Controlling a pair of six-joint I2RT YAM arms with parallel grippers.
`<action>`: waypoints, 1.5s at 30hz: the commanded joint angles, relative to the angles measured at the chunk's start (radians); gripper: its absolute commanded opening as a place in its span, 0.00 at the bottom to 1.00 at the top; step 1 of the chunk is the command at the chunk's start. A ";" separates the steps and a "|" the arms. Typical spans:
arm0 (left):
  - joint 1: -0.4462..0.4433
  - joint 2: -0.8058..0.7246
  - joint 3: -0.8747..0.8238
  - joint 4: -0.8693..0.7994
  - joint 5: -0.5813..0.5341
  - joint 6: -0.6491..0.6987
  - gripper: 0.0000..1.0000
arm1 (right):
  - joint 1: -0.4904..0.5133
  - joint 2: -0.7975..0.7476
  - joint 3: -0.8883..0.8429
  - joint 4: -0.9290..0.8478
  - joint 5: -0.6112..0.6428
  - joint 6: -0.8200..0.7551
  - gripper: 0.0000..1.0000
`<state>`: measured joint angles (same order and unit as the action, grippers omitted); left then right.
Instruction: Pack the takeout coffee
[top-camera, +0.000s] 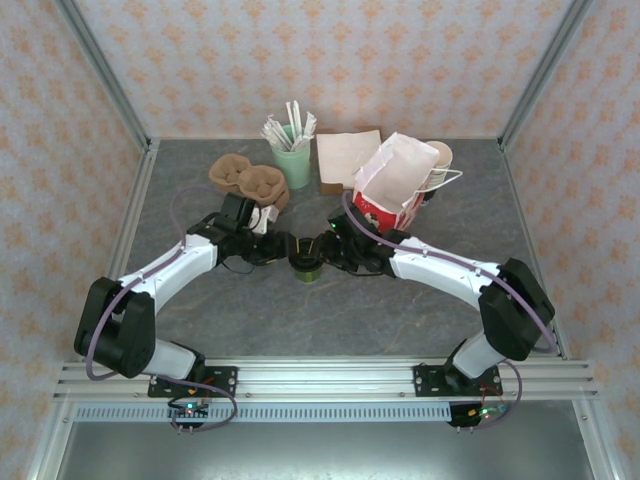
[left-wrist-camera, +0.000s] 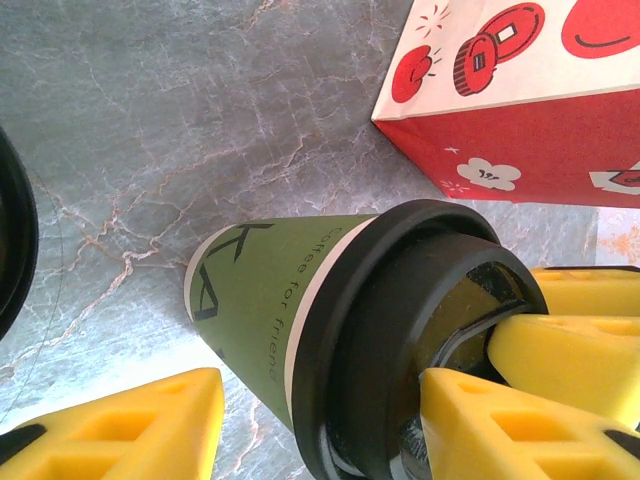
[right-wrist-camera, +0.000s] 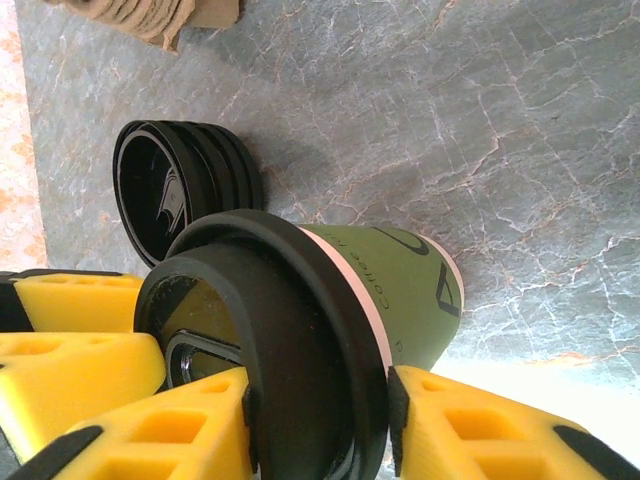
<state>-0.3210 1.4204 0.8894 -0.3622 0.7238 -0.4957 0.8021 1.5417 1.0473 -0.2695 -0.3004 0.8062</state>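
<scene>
Takeout coffee: dark green paper cup with a black lid, upright on the grey table, midway between the two arms
Right gripper: jaws around the lid, with both pads against its rim; it looks clamped on the coffee at lid height
Left gripper: jaws apart and straddling the cup from the other side; one finger stands clear of the cup wall with table showing between, the other sits close by the lid
Pile of black lids: on the table just beside the cup, on the left arm's side
Paper bag: red-and-white, just behind the cup and to its right, mouth open upward
Step in hand: probably fitting and pressing the lid onto the cup
Doing it well: a hold on the lid alone may pull the lid off, so a grip lower on the cup wall looks safer for the later lift; squeeze lightly, since paper buckles
Clearance: the two sets of fingers crowd the lid, so the open jaws should back away before any lift
Carry: keep the cup upright, clear the bag's rim, lower it straight in
</scene>
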 joint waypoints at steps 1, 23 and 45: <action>-0.005 0.022 -0.020 0.010 -0.032 0.009 0.55 | 0.003 0.017 0.007 0.015 0.004 -0.006 0.36; -0.005 -0.051 -0.025 -0.022 -0.035 0.002 0.55 | 0.004 0.008 -0.013 0.062 -0.027 0.000 0.46; -0.003 -0.089 0.096 -0.086 -0.058 0.002 0.63 | 0.009 0.035 0.067 -0.014 -0.015 -0.021 0.59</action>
<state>-0.3210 1.3457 0.9611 -0.4232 0.6895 -0.4969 0.8062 1.5711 1.1000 -0.2539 -0.3439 0.7986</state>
